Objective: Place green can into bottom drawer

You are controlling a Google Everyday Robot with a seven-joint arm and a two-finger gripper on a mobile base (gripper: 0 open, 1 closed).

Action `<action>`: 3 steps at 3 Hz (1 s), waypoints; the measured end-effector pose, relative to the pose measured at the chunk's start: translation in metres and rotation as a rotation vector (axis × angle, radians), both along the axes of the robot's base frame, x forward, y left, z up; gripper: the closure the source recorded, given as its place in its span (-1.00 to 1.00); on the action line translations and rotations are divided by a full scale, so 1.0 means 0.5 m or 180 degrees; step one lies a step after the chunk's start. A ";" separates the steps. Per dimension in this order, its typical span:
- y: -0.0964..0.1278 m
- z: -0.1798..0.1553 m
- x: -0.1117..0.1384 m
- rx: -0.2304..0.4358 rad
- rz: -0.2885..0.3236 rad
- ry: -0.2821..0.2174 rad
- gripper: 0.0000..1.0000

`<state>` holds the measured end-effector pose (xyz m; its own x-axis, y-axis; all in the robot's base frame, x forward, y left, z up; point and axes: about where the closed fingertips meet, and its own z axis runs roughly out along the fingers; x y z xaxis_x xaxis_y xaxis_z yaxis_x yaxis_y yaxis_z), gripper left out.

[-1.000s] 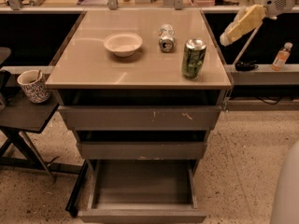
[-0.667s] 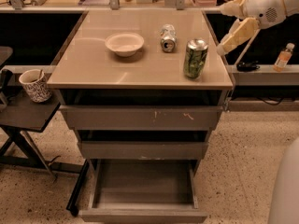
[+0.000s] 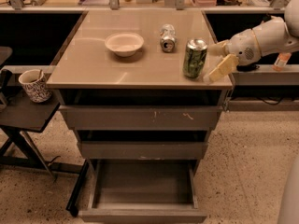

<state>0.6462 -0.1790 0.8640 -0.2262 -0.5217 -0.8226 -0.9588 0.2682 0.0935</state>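
Bottom drawer (image 3: 142, 192): nearest the camera, the lowest of 3 grey drawers, pulled out, its grey interior bare; it stands as far out as it did 1 second ago.
Middle drawer (image 3: 142, 150): pushed in, plain grey front.
Top drawer (image 3: 140, 118): pushed in, its front marked with a few light scratches.
Side stand (image 3: 23, 113): dark and low, left of the drawer unit, with a patterned mug (image 3: 35, 84) on it.
Table top (image 3: 93, 71): beige, over the drawers.
Green can (image 3: 195, 58): upright on the table top near its front right corner, well above the bottom drawer and not in it; in the same spot as in both earlier pictures.
Gripper (image 3: 211, 64): low over the table's right edge, just right of the green can; its 2 pale fingers (image 3: 223, 68) are spread apart with nothing between them, and whether they touch the can cannot be told.
Change: 0.7 seconds ago the gripper hung higher and further right, off the table's edge; it has since come down and left to the can's side.
Bowl (image 3: 124, 43): pale, shallow, mid-table, unmoved.
Silvery can (image 3: 167, 37): on its side beyond the green can, unmoved.
Orange bottle (image 3: 281, 61): on the ledge at far right, behind the arm.
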 end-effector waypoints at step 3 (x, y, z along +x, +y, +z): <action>0.071 -0.013 0.053 0.0382 0.0083 -0.0302 -1.00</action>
<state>0.6728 -0.1434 0.8576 -0.1322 -0.4229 -0.8965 -0.9713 0.2355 0.0321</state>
